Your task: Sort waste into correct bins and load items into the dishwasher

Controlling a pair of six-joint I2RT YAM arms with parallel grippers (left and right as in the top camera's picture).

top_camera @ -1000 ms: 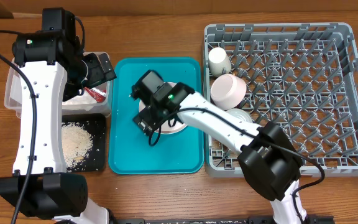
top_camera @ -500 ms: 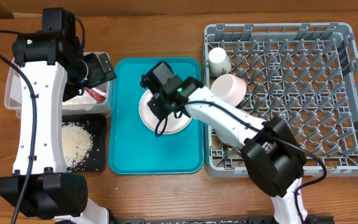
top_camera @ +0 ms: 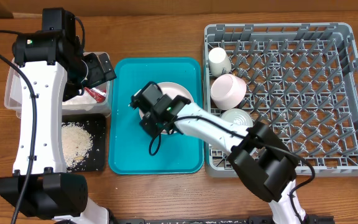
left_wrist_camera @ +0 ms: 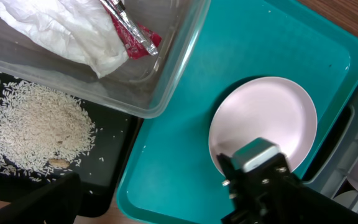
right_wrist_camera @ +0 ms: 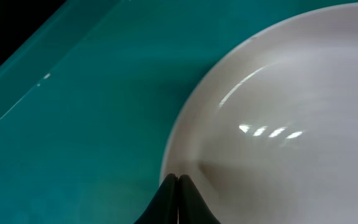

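Observation:
The round pale pink plate [top_camera: 178, 94] lies on the teal tray [top_camera: 129, 155]. My right gripper [right_wrist_camera: 177, 178] is shut, and its tips rest at the plate's [right_wrist_camera: 291, 124] left rim with nothing visible between them. My left gripper [top_camera: 101, 68] hangs open over the clear tub [left_wrist_camera: 166, 93], which holds the white napkin [left_wrist_camera: 55, 31] and the red wrapper [left_wrist_camera: 138, 38]. Rice [left_wrist_camera: 36, 130] lies on the black tray [left_wrist_camera: 114, 165]. In the grey dish rack [top_camera: 303, 93] sit a white cup [top_camera: 218, 59], a pink bowl [top_camera: 229, 90] and a pale-green bowl [top_camera: 236, 116].
The clear tub and black tray stand left of the teal tray, and the rack stands right of it. My right arm [top_camera: 216, 127] stretches from the table's front across the tray's right half. The rack's pegs right of the bowls carry nothing.
My right gripper has gone from open to shut. It swung toward the tray's far side, then back to the plate's left rim. The left arm has not moved.

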